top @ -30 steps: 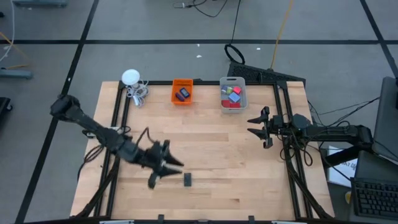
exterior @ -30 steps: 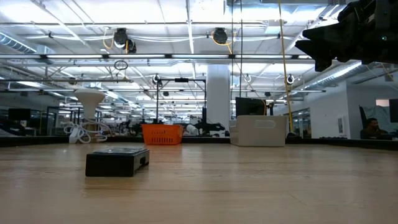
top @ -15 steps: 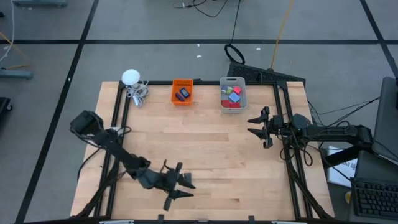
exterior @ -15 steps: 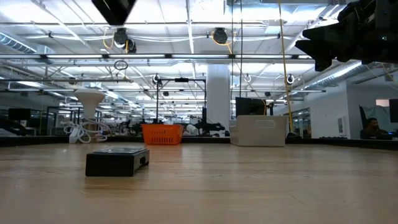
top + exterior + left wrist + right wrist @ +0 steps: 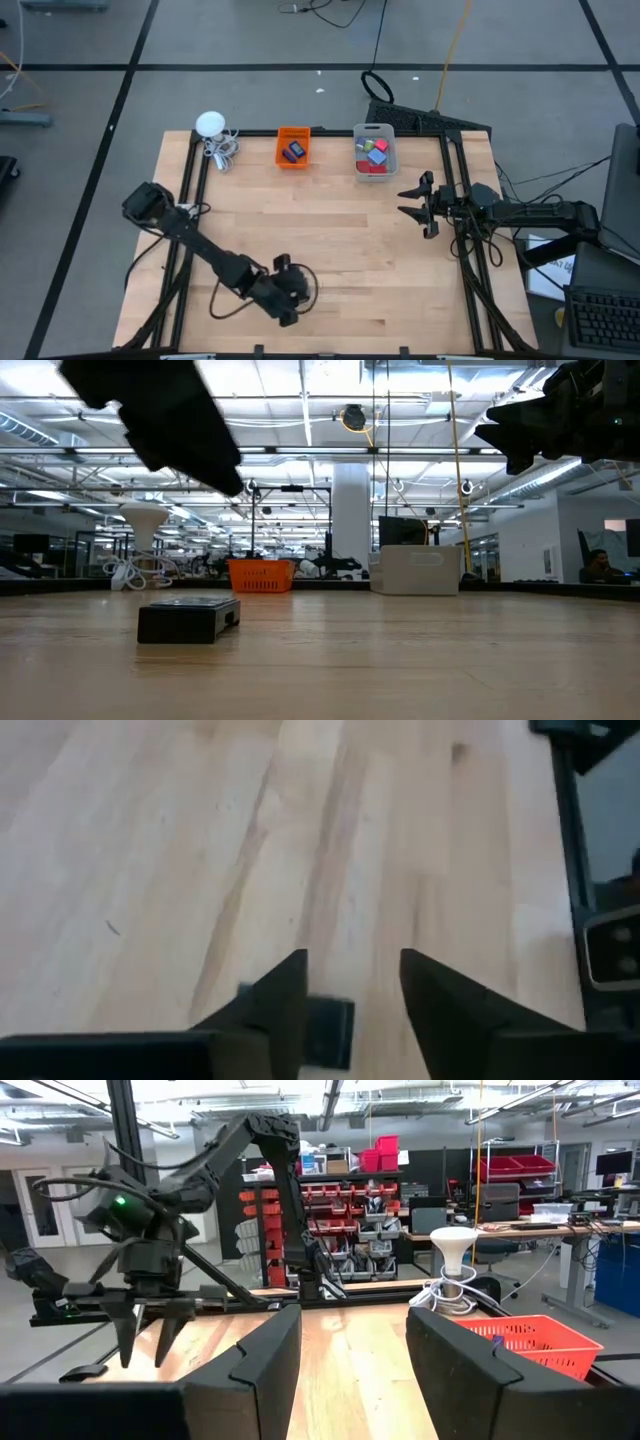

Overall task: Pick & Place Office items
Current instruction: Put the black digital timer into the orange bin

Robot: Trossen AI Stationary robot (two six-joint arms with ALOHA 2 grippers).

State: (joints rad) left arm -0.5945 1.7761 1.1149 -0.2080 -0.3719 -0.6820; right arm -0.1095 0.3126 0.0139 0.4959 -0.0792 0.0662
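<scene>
One dark flat rectangle (image 5: 188, 620) lies flat on the wooden table near its near edge. In the left wrist view the dark rectangle (image 5: 330, 1030) shows below and between my open fingers. My left gripper (image 5: 352, 960) hangs over it, pointing down, and touches nothing; in the high view my left gripper (image 5: 297, 290) hides the piece. In the low view the left gripper (image 5: 215, 470) is well above the table. My right gripper (image 5: 402, 201) waits open above the table's right side. The other pieces lie in the orange bin (image 5: 293, 148) and the clear grey bin (image 5: 375, 150).
A white round gadget with coiled cable (image 5: 212, 130) sits at the far left corner. Both bins stand along the far edge. Bare wood stretches between the bins and the dark rectangle. Black frame rails (image 5: 455, 200) run along the table's left and right sides.
My left gripper has swung toward the near edge and to the right, then tipped to point down over the dark rectangle. It has come down into the low view. The rectangle has stayed where it was.
</scene>
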